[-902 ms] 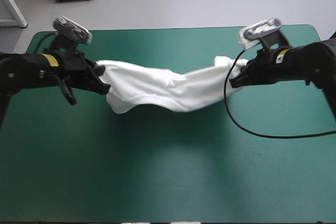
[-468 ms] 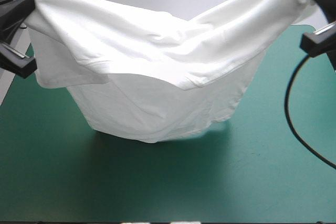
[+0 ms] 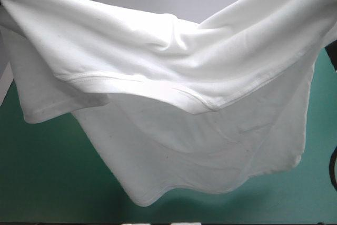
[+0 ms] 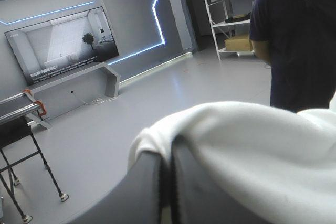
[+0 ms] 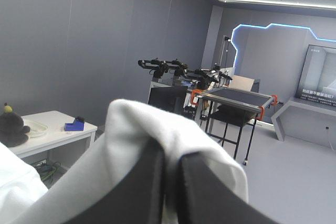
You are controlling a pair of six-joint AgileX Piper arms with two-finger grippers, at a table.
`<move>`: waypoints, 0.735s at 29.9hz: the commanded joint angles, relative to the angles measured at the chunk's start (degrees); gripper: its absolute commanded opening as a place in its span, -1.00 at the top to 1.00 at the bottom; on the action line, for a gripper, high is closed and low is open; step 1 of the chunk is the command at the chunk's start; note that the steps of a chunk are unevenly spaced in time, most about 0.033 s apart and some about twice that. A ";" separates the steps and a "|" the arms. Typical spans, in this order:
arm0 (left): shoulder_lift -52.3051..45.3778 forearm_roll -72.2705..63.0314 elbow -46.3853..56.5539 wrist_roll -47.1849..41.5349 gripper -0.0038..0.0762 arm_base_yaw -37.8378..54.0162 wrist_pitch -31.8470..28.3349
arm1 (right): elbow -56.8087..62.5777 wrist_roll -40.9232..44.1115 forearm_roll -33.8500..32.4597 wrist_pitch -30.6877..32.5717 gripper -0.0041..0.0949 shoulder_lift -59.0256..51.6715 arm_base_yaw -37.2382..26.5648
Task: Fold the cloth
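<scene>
Left claw, two broad black fins, is clenched on a pinch of the white short-sleeved T-shirt, with cloth bulging over its tips. The right claw grasps another pinch the same way. Both are raised high and well apart, their wrist views looking level into the room. The garment therefore hangs between them as a wide sheet over the teal-green desk, likely so its creases drop out before it is laid flat for folding. Its lower hem seems clear of the desk, though the overhead angle leaves that uncertain. Against the earlier picture, the T-shirt has risen nearer the high camera and spread wider, and the arms have all but gone from sight.
</scene>
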 commanded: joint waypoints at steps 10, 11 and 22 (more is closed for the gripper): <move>7.48 2.60 -0.70 -0.96 0.96 -0.30 -5.52 | 13.06 1.58 -10.81 -0.55 0.94 0.34 0.09; 9.07 3.05 -0.70 -1.79 0.96 -0.30 -4.83 | 15.77 1.72 -12.43 -0.88 0.94 0.49 0.09; 27.67 5.25 -0.58 -1.90 0.96 -0.30 -2.38 | 32.33 4.44 -25.48 -9.36 0.94 11.11 0.09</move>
